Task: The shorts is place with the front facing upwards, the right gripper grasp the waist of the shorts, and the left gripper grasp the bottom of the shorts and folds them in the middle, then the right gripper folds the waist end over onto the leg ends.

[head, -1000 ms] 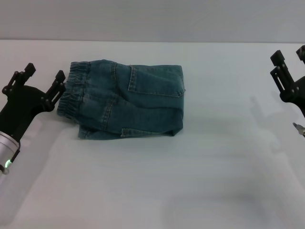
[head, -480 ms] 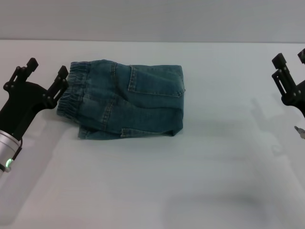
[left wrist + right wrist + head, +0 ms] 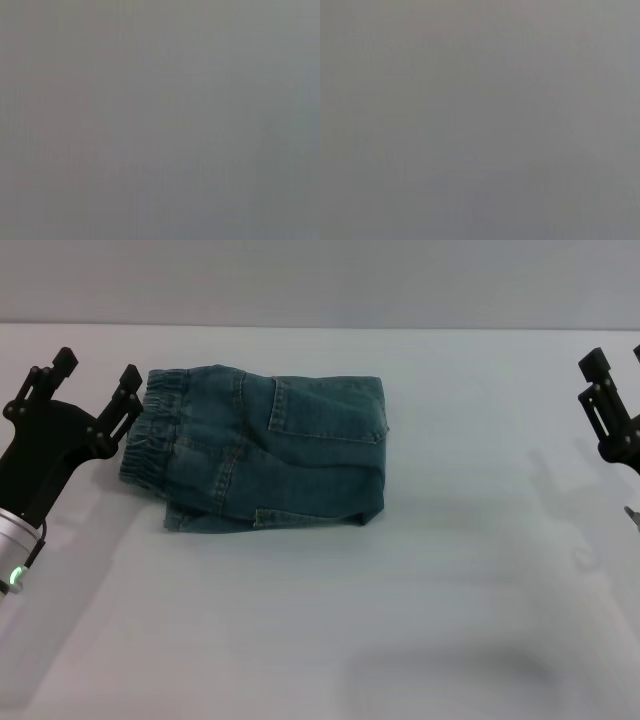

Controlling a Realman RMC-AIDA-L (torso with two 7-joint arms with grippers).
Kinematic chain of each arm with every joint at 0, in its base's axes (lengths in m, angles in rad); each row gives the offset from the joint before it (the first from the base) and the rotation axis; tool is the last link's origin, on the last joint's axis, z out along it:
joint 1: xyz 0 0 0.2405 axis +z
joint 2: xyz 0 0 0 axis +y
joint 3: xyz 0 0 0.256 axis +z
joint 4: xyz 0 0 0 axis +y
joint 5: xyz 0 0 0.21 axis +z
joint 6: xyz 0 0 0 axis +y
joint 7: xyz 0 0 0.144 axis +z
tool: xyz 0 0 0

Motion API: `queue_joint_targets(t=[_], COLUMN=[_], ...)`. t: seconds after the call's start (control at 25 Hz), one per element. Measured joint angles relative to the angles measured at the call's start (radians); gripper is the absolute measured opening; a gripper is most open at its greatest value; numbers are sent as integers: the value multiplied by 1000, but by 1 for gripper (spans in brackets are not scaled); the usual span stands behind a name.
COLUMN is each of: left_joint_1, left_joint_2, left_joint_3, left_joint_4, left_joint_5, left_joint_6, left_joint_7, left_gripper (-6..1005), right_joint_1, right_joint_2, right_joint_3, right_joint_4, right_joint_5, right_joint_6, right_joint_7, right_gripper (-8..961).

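1. Lying folded on the table (image 3: 420,640), the shorts (image 3: 265,450) have the waist (image 3: 150,435) on the left side.
2. Left gripper (image 3: 95,375) is spread and empty, just beside the waist.
3. Right gripper (image 3: 615,365), spread and empty, is well apart at the right edge.

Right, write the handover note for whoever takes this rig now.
Left gripper: open, empty, beside the waist at the shorts' left end.
Right gripper: open, empty, at the table's far right edge, well clear of the shorts.
Shorts: lying folded in a compact rectangle, nothing holding them.
Done: both folds appear made.
Left: probably only parking the arms.
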Motion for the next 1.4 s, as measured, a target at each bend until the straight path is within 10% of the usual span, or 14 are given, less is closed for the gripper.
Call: queue_joint_targets(t=[1.4], left_joint_1=[11], left_joint_2=[1], left_joint_3=[24], left_joint_4=[8], left_joint_5=[4], left_joint_6=[6], left_joint_7=[1], left_gripper=[777], right_joint_1=[-1], right_joint_2=[0], right_joint_3=[-13], right_joint_4=[-1], right_joint_5=[-3], right_joint_6=[3], right_joint_7=[-3], right_gripper=[600])
